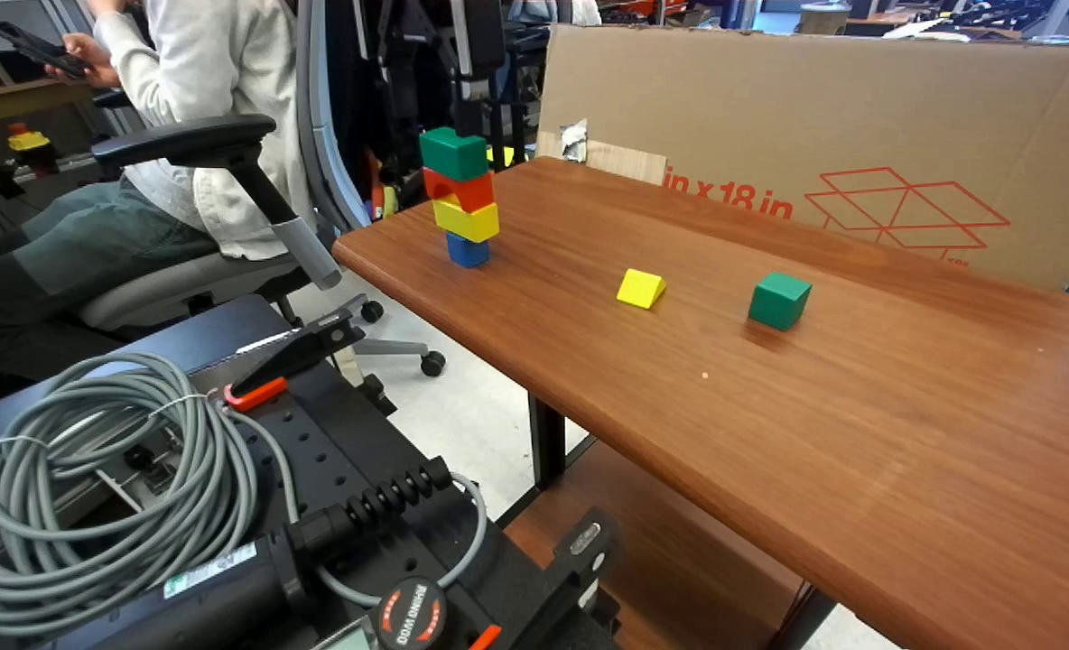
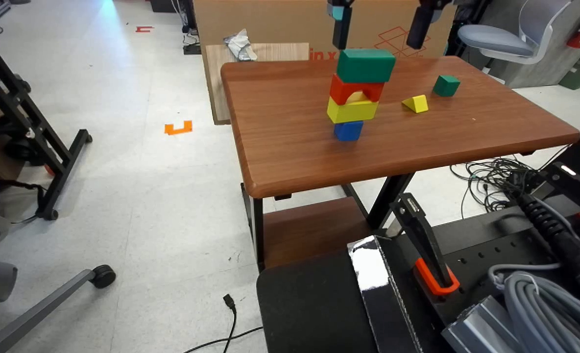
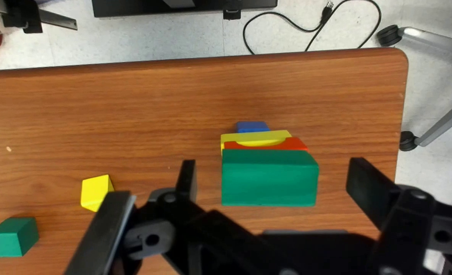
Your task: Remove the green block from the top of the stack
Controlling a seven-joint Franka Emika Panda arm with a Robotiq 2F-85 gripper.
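Note:
The stack stands upright on the table, with a blue cube [image 2: 349, 131] at the bottom, then a yellow block [image 2: 352, 111] and a red arch block [image 2: 341, 91]. The wider green block [image 1: 453, 154] lies on top in both exterior views [image 2: 366, 65]. In the wrist view the green block [image 3: 270, 183] largely covers the blocks under it. My gripper [image 3: 275, 172] is open, its fingers on either side of the green block in this view and not touching it. In an exterior view the gripper [image 2: 377, 45] hovers just above the block, tips pointing down.
On the wooden table [image 1: 859, 451] lie a yellow wedge [image 1: 641, 289] and a smaller green cube [image 1: 779, 301], to one side of the stack. A cardboard sheet [image 1: 769, 117] stands along the table's far edge. The stack is near one table end.

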